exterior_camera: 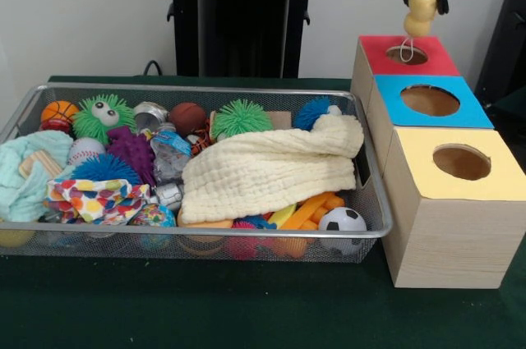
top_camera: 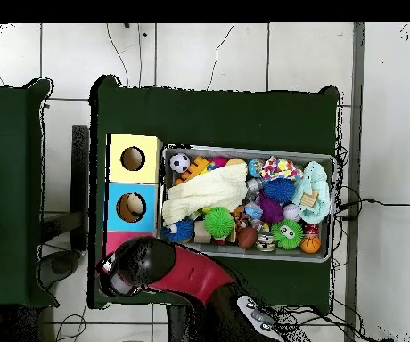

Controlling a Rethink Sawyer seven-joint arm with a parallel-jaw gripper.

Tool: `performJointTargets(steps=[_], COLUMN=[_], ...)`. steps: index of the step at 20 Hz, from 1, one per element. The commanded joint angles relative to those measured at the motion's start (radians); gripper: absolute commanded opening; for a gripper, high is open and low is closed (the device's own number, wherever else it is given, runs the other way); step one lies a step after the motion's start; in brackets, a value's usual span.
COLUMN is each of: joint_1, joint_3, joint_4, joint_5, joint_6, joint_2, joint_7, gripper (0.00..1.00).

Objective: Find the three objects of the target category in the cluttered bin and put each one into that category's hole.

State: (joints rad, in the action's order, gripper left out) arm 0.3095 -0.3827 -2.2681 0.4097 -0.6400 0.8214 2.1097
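**Pincer parked over the red box with a yellow toy in its grip**

Up at the 1 o'clock corner of the front view, the pincer (exterior_camera: 419, 6) hangs right above the hole (exterior_camera: 407, 55) in the red-topped box (exterior_camera: 386, 70). It's clamped on a pale yellow toy (exterior_camera: 420, 11), and a thin white loop or string dangles off that toy down to the hole's rim. I honestly can't tell what the toy is, it's just a lumpy yellow thing.

The three wooden boxes sit in a row touching each other on the green surface (exterior_camera: 246, 308): red at the back, the blue-topped box (exterior_camera: 429, 101) in the middle, the yellow-topped box (exterior_camera: 460, 164) nearest the camera. All just beside the bin's 3 o'clock end.

The bin (exterior_camera: 25, 111) is still totally stuffed. A cream cloth (exterior_camera: 271, 168) is draped over the middle, a soccer ball (exterior_camera: 342, 220) sits at its 5 o'clock corner, a green spiky ball with googly eyes (exterior_camera: 103, 115) and a mini basketball (exterior_camera: 59, 111) are over at 10 o'clock, plus a mint cloth (exterior_camera: 25, 172) at 9 o'clock and a polka-dot cloth (exterior_camera: 94, 197) near it.

In the overhead view the red and black arm (top_camera: 177, 267) covers most of the red box, so the pincer itself is hidden there.
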Motion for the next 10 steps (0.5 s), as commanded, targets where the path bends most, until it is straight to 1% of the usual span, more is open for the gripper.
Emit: performJointTargets(steps=[1, 3, 5, 7, 8, 10], joint_1=[0.02, 0.023, 0.018, 0.016, 0.01, 0.009], joint_3=[-0.027, -0.022, -0.007, 0.001, 0.009, 0.014], joint_4=[0.007, 0.032, 0.05, 0.046, 0.042, 0.043], joint_5=[0.049, 0.025, 0.005, -0.016, -0.02, -0.025], joint_6=[0.075, 0.096, 0.099, 0.145, 0.147, 0.152], joint_2=[0.002, -0.01, -0.007, 0.009, 0.02, 0.015], joint_7=[0.096, 0.078, 0.076, 0.071, 0.079, 0.079], gripper=[1.0, 1.0, 1.0, 1.0, 1.0, 1.0])
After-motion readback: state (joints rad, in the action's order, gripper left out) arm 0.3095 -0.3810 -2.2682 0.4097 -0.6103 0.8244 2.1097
